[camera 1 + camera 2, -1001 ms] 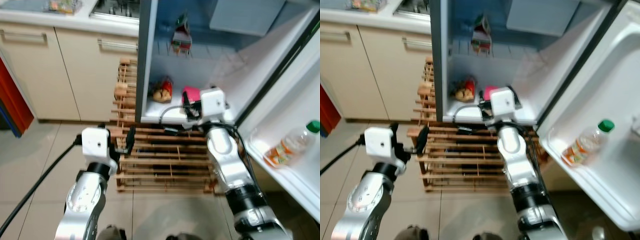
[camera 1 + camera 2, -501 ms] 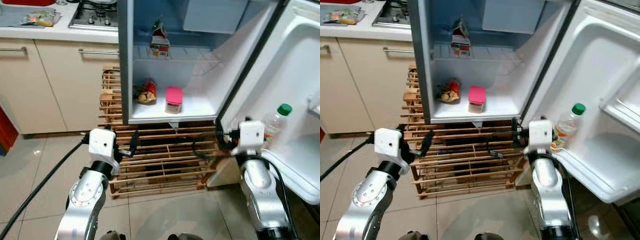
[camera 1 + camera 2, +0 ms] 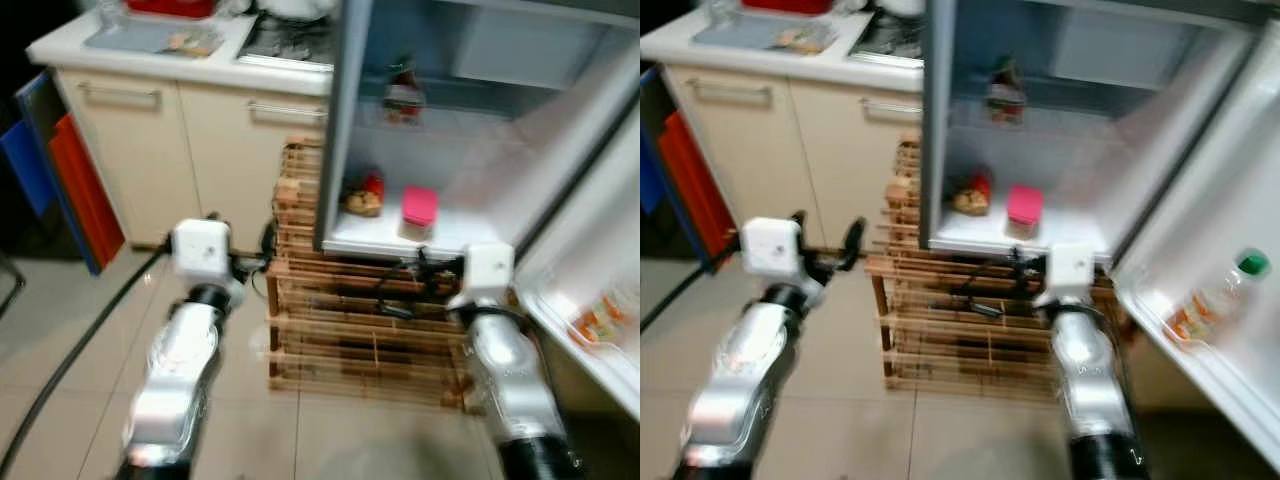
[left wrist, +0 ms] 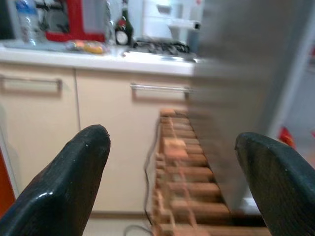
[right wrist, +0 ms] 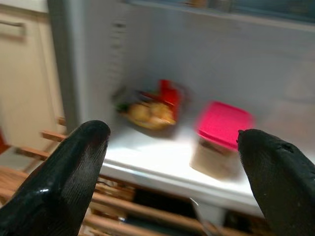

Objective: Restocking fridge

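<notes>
The fridge (image 3: 345, 150) stands open. On its lower shelf a pink-lidded container (image 3: 418, 212) stands beside a bag of food (image 3: 362, 197); a carton (image 3: 403, 88) sits on the shelf above. A bottle (image 3: 1215, 300) lies in the door rack. My right gripper (image 5: 170, 182) is open and empty, hanging just in front of and below the lower shelf, facing the pink-lidded container (image 5: 221, 137). My left gripper (image 4: 172, 182) is open and empty, held left of the fridge and facing the cabinets.
A wooden slatted rack (image 3: 370, 330) stands on the floor under the fridge, close to both arms. Cream cabinets (image 3: 130, 160) and a counter with a hob (image 3: 290, 40) run to the left. Blue and red panels (image 3: 55, 165) lean at the far left. The views are blurred.
My right gripper has drawn back from the lower shelf, and the pink-lidded container stays standing there. The whole view has swung and shifted as the camera moved.
</notes>
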